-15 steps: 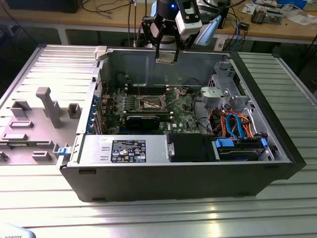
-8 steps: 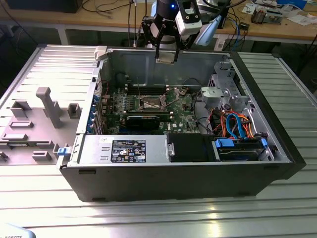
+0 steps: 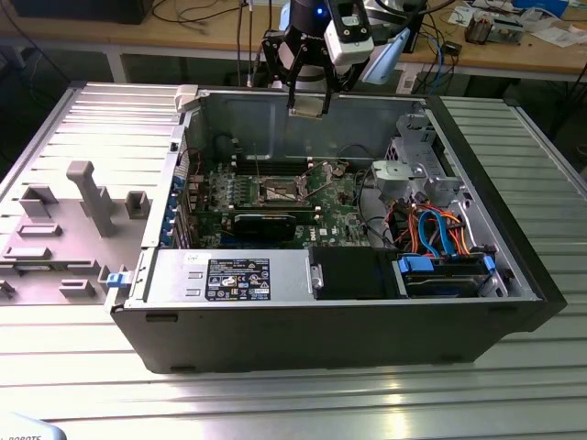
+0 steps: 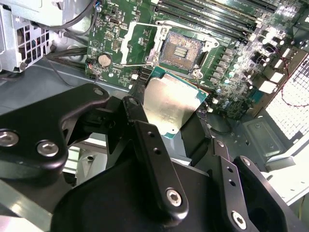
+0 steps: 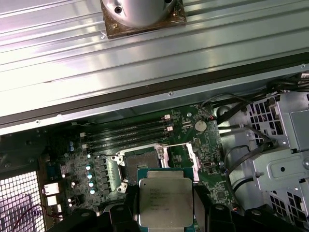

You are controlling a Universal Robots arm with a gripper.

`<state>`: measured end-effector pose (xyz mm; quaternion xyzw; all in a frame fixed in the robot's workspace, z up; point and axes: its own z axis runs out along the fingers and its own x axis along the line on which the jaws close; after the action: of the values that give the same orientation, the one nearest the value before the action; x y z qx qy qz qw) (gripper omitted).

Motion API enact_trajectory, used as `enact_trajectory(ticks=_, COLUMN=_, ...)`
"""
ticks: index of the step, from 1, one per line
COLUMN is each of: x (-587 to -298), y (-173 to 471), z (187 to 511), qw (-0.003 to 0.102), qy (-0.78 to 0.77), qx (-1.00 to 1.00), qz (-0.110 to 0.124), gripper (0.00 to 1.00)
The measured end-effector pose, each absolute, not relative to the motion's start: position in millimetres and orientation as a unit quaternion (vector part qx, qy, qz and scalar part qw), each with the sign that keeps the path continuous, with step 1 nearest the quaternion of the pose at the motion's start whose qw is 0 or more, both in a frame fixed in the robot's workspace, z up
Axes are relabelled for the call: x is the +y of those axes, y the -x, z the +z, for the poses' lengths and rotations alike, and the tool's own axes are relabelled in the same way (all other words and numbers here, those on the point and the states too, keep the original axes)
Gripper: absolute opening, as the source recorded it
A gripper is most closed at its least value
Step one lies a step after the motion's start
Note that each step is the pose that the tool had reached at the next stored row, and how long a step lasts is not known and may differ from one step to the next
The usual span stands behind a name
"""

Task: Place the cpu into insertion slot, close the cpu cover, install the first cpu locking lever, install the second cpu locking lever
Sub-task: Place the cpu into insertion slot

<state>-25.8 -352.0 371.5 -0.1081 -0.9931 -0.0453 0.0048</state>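
First wrist view: tool (image 5: 166, 212) grips cpu (image 5: 165, 198); insertion slot (image 5: 141, 162) uncovered, empty.

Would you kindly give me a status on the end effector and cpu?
End effector shut on cpu, above the computer case. Insertion slot empty, cpu cover open. Nothing seen blocking the slot.

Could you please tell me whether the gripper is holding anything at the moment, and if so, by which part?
The gripper holds the cpu, pinched between its fingers by two opposite side edges.
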Motion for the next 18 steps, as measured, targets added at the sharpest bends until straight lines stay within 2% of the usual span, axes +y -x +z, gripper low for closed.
enact_trajectory(ticks=18, x=-352.8, y=25.9, z=367.1, qw=0.003, qy=0.173, qx=-0.984, qz=-0.045, gripper=0.54)
